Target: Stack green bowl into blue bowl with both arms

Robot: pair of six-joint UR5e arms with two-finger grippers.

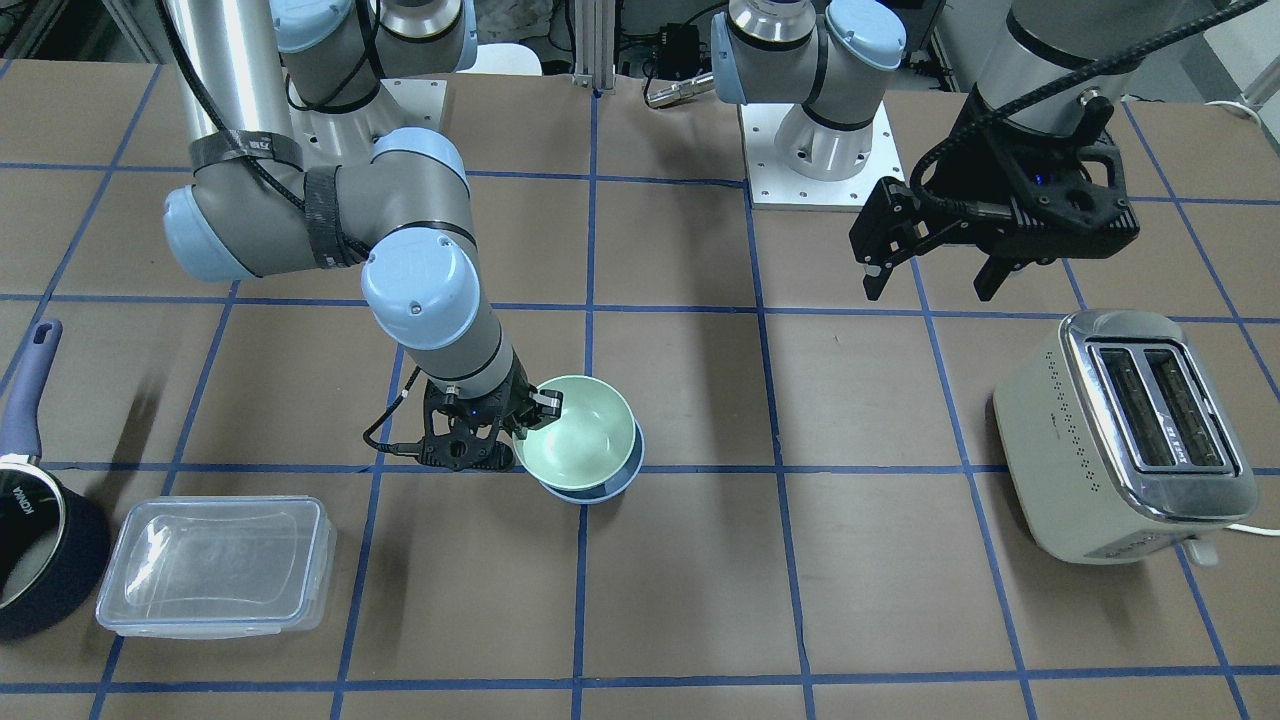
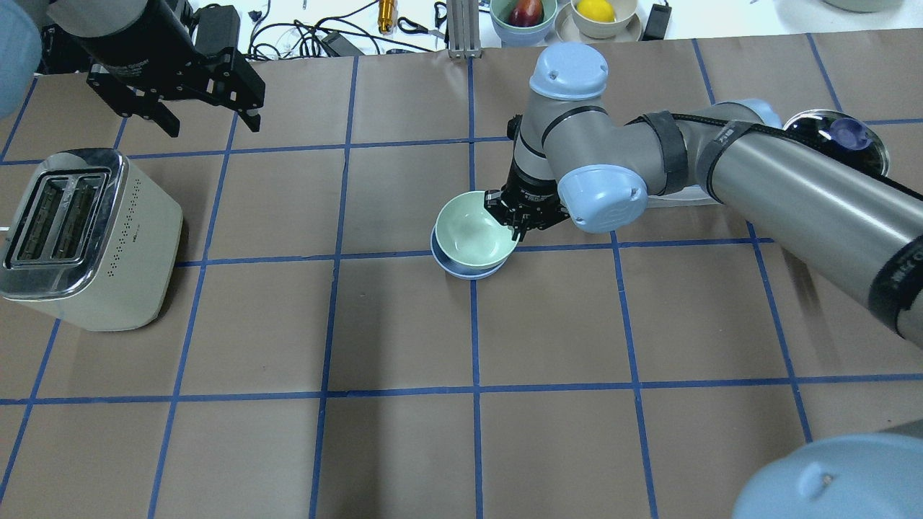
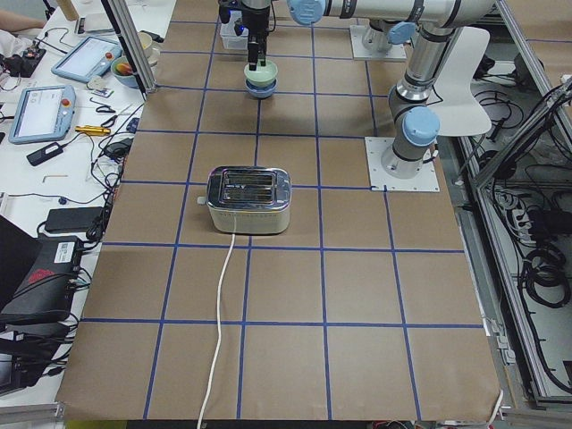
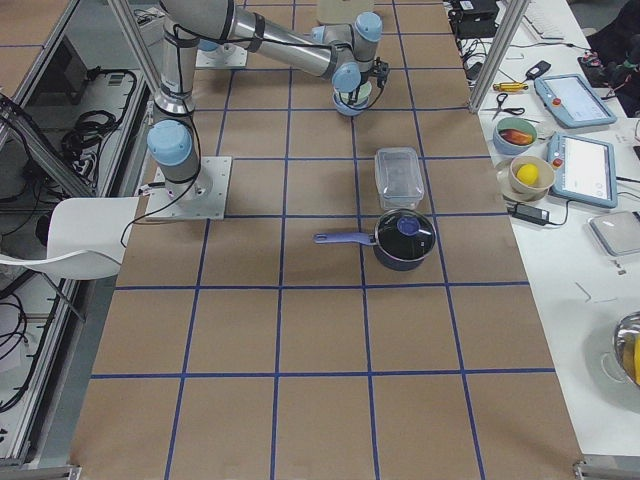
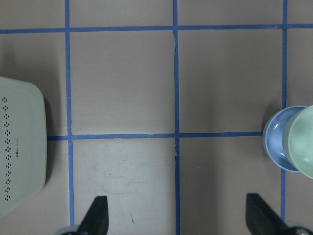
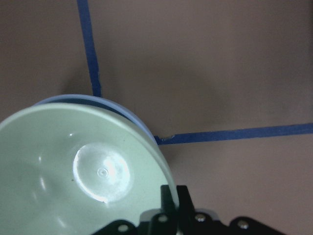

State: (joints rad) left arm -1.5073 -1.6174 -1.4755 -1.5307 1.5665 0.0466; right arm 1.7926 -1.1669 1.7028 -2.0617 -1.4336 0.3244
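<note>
The pale mint green bowl (image 1: 580,440) sits slightly tilted inside the pale blue bowl (image 1: 600,490) near the table's middle. Both also show in the overhead view: the green bowl (image 2: 472,232) and the blue bowl's rim (image 2: 461,272) under it. My right gripper (image 1: 535,405) is shut on the green bowl's rim; the right wrist view shows the fingers (image 6: 168,196) pinching that rim, with the blue bowl (image 6: 117,105) beneath. My left gripper (image 1: 930,290) is open and empty, raised above the table beyond the toaster. The left wrist view shows both bowls at its right edge (image 5: 293,142).
A cream toaster (image 1: 1120,430) stands on my left side, with its cord trailing off the table. A clear lidded container (image 1: 215,565) and a dark saucepan (image 1: 30,540) lie on my right side. Fruit bowls (image 2: 562,14) stand beyond the table's far edge.
</note>
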